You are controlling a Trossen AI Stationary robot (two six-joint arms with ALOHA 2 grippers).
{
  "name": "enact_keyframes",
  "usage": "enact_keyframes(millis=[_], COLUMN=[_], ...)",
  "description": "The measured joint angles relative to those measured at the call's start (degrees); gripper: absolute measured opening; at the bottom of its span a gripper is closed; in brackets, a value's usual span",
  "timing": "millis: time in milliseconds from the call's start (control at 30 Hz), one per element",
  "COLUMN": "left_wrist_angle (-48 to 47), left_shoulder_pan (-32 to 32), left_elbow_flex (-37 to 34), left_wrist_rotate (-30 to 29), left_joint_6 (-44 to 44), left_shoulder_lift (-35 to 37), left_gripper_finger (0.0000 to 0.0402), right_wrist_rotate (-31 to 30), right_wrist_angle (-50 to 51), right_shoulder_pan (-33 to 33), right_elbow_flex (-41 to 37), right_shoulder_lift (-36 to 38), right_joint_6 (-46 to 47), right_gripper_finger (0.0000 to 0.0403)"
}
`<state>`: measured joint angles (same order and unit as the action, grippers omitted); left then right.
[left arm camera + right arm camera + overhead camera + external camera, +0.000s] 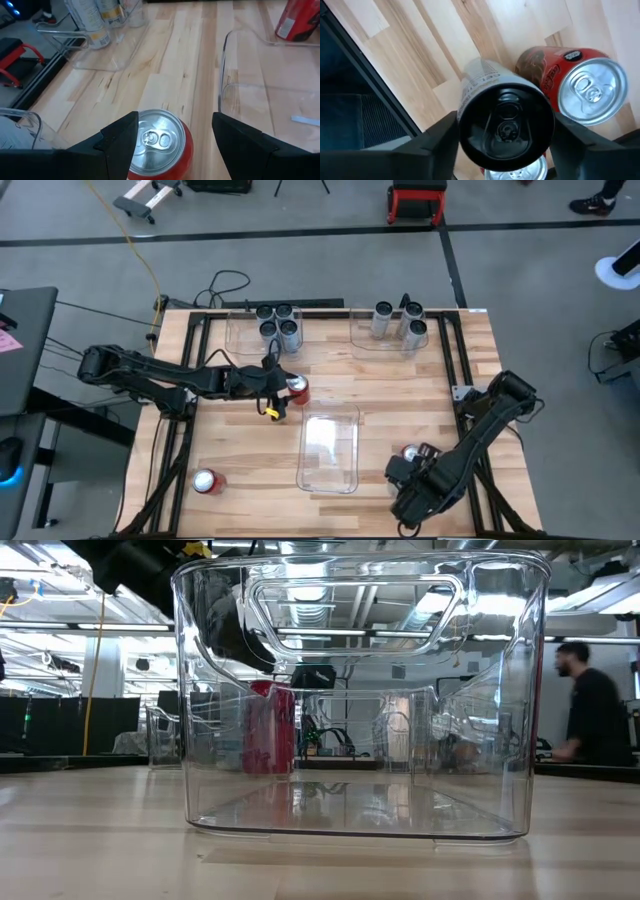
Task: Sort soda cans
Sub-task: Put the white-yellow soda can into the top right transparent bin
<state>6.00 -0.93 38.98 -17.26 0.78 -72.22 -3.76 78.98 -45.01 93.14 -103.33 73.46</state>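
My left gripper [287, 392] is open at the table's middle, one finger on each side of an upright red soda can [157, 145]; whether a finger touches it I cannot tell. My right gripper [506, 150] is at the near right, shut on a black-topped, pale-bodied soda can [505, 125]. A red can [587, 82] stands beside it, and another silver top [515, 175] shows below it. One more red can [205, 481] stands on its base near the near left corner. Other cans stand in two far bins. My right gripper holds the black-topped can by its upper body just under the rim [470, 107], pinched between the two fingers, which come from above, one on each side. The can looks raised above its neighbours. Its lower end is hidden by its own top.
An empty clear bin [330, 450] sits at the table's middle near side and fills the low view [360, 700]. A far left bin [240, 330] holds four silver cans, and a far right bin [365, 335] holds three silver ones. A person stands in the room beyond.
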Motion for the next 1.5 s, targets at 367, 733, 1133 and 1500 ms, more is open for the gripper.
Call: enact_keyframes(millis=[367, 733, 1133, 1500], left_wrist_angle=[-3.4, -10.0, -11.7, -14.6], left_shoulder_pan=[-0.1, -0.9, -3.2, -3.2], left_elbow_flex=[0.0, 0.0, 0.0, 0.0], left_wrist_rotate=[-0.1, -2.1, -6.0, -7.3], left_joint_6=[-2.6, -6.2, -5.2, -6.1], left_shoulder_lift=[9.1, 17.9, 18.4, 18.2], left_gripper_finger=[0.0249, 0.0249, 0.0249, 0.0249], right_wrist_rotate=[0.3, -7.6, -14.7, -16.1], right_wrist_angle=[3.3, 10.5, 11.3, 11.0], right_shoulder_pan=[2.9, 7.4, 24.1, 50.8], right_elbow_flex=[4.9, 13.6, 13.7, 13.7], right_shoulder_lift=[-0.1, 2.1, 10.9, 12.5], right_joint_6=[-8.5, -19.3, -31.3, -39.7], right_gripper_finger=[0.0231, 0.0231, 0.0232, 0.0232])
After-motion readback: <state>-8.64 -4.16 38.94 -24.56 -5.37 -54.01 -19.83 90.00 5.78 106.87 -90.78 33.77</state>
